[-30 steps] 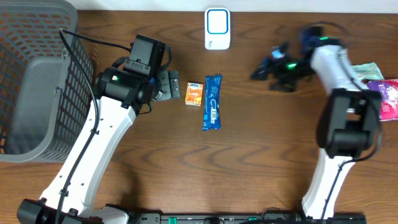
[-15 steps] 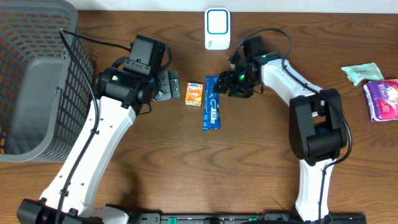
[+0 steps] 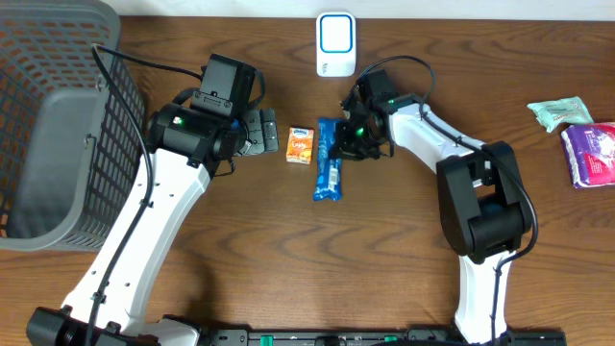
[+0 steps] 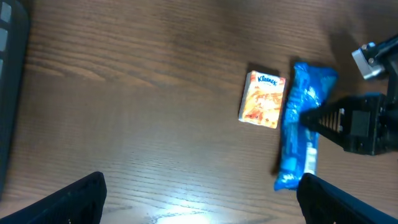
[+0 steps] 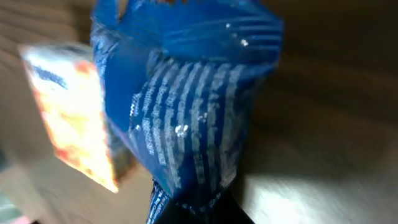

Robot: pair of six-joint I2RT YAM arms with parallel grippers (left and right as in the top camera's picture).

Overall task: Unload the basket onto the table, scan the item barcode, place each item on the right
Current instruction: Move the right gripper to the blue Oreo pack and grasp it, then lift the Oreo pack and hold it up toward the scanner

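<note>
Right gripper (image 3: 338,144) is clamped on the blue packet (image 3: 327,178) below the scanner (image 3: 335,43); lift gently and turn its barcode toward the scanner, while the left gripper (image 3: 267,132) idles with its jaws apart

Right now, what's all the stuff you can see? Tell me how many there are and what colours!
table: one, brown wood, under everything
basket: one, grey plastic, far left
white device: one, white with a blue square, top middle
tissue pack: one, orange, middle, just left of the blue packet
blue packet: one, blue, middle
green packet: one, pale green, far right
purple packet: one, purple, far right, below the green one
left arm: one, white and black, left side
right arm: one, white and black, right side
left pincer: one, black, open, left of the tissue pack
right pincer: one, black, shut on the blue packet
</note>
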